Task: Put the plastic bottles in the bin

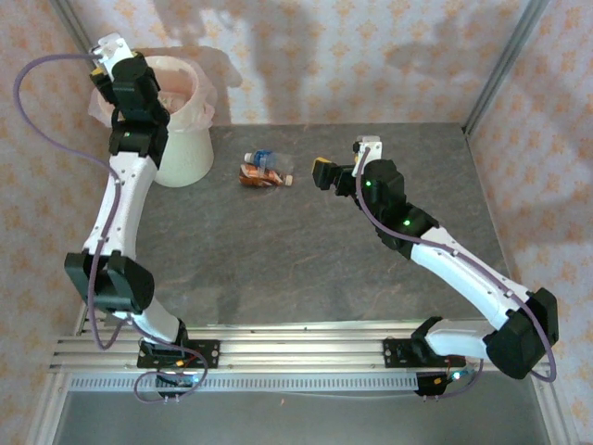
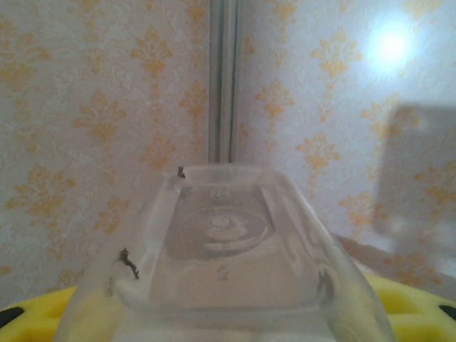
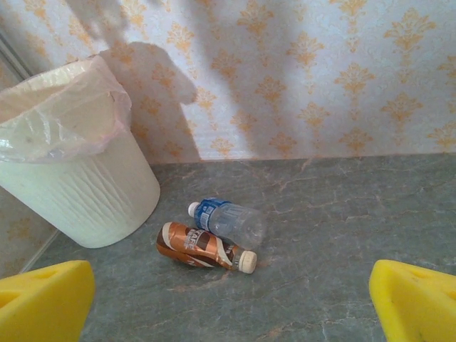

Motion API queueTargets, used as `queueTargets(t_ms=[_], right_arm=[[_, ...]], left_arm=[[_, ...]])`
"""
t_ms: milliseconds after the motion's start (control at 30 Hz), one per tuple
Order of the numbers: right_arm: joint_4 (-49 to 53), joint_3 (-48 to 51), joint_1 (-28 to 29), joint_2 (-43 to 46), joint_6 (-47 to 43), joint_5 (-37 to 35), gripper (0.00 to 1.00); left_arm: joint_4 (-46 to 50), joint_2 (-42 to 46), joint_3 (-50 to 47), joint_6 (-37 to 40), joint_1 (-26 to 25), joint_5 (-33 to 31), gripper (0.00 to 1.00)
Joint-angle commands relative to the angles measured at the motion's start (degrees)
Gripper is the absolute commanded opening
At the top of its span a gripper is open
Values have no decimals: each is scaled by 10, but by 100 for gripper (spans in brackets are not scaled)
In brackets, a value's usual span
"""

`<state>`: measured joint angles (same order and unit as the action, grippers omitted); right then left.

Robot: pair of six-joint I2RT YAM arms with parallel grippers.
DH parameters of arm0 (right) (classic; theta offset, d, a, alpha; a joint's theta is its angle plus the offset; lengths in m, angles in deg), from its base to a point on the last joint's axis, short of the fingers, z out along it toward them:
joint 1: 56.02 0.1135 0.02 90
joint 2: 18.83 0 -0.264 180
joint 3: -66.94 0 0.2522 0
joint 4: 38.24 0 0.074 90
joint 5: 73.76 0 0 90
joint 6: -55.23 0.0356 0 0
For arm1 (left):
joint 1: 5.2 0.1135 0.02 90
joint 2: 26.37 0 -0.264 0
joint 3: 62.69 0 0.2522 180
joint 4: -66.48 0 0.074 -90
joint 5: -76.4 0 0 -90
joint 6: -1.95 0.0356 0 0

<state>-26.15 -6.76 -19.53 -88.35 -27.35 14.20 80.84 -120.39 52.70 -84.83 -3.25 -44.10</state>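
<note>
Only "CAFE" on the brown-labelled bottle is legible: print on the blue-labelled bottle [image 3: 229, 219] is too blurred to read, and a faint moulded mark on the clear bottle [image 2: 224, 242] is unreadable.

Two plastic bottles [image 1: 262, 176] lie touching (one behind the other) on the table [image 1: 324, 269], between bin [image 1: 185, 158] and right gripper [image 1: 320, 173].

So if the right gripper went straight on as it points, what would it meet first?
Likely the patterned wall beyond the brown-labelled plastic bottle and the blue-labelled clear plastic bottle just behind it; the open right gripper points above both, though depth is unclear.
</note>
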Motion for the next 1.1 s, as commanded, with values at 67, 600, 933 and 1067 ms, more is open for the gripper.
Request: queueTargets(t_ms=[67, 600, 933, 1067], right_arm=[[15, -4, 0, 9, -2, -20, 99], [18, -7, -1, -2, 8, -28, 99], [25, -2, -2, -8, 4, -43, 99], [23, 3, -2, -5, 4, -43, 99]], left_arm=[[23, -48, 62, 45, 32, -11, 61], [309, -338, 482, -1, 73, 10, 59], [313, -384, 576, -76, 79, 52, 100], [320, -361, 583, -80, 80, 35, 100]])
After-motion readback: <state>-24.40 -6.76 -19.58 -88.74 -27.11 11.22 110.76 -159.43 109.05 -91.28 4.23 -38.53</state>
